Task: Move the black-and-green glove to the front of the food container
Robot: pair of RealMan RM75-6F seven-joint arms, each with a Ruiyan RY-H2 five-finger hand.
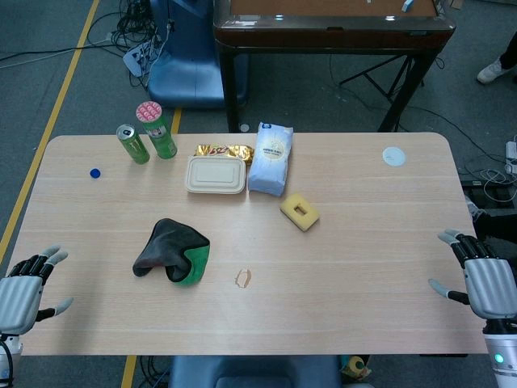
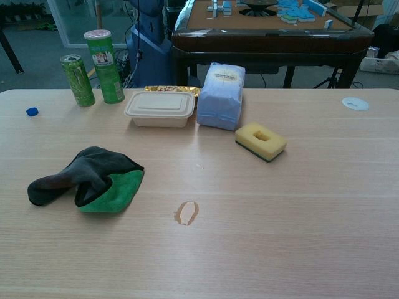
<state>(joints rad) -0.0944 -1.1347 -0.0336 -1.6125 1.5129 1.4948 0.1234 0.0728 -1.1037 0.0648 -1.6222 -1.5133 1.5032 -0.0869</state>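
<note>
The black-and-green glove (image 1: 172, 252) (image 2: 87, 179) lies crumpled on the wooden table, left of centre, its green cuff turned toward the middle. The beige food container (image 1: 215, 175) (image 2: 159, 109) sits closed farther back, apart from the glove. My left hand (image 1: 23, 293) hovers at the table's near left corner, fingers spread, holding nothing. At the near right edge my right hand (image 1: 483, 279) is likewise spread and empty. Neither hand appears in the chest view.
Behind the container lies a gold snack packet (image 1: 225, 151); a white-blue bag (image 1: 270, 159) stands beside it. A yellow sponge (image 1: 300, 212), a green can (image 1: 133, 144), a green tube (image 1: 157, 129), a blue cap (image 1: 95, 172) and a white disc (image 1: 393, 156) also rest on the table.
</note>
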